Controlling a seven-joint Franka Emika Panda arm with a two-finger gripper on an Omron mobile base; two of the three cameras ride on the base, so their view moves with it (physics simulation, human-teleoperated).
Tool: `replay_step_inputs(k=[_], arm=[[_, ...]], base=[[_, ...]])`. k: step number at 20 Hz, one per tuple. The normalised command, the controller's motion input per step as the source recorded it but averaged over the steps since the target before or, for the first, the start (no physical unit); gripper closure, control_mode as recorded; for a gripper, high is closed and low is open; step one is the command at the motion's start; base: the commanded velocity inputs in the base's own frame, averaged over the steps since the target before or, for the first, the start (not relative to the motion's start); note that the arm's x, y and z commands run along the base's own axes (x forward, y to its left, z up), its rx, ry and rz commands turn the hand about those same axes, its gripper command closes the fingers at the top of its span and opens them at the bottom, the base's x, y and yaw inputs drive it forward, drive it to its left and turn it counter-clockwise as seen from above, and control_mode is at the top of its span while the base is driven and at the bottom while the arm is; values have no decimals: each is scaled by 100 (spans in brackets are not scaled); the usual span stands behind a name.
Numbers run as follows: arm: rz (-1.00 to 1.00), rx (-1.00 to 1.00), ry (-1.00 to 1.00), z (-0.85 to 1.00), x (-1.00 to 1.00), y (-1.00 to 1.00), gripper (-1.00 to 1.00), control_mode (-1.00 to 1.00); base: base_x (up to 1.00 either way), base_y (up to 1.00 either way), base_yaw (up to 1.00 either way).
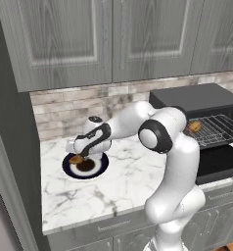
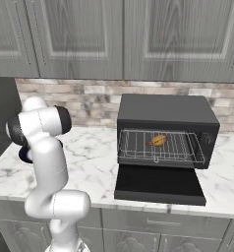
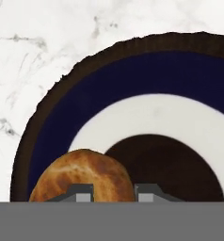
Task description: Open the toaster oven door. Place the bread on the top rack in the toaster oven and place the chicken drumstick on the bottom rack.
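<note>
Closed on the chicken drumstick [image 3: 83,175] at the plate's [image 3: 52,117] nine o'clock, the gripper [image 3: 113,190] pinches its thick, probably greasy, firm right side.

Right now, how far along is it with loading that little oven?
Done: the toaster oven door lies open and one golden-brown piece sits on a rack. In hand: the gripper has shut on the chicken drumstick at the plate. Left: carrying it to the oven's other rack.
</note>
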Motion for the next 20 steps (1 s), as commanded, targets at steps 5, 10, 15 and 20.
replay_step_inputs(k=[5,10,15,20], arm=[[-11,9,1,15,-11,-3,100,-100],[-7,6,0,12,-46,-18,100,-100],[-1,2,-1,16,-56,-31,100,-100],[0,1,0,35,-42,-44,100,-100]], base=[[0,0,0],[0,0,0],[0,0,0],[0,0,0]])
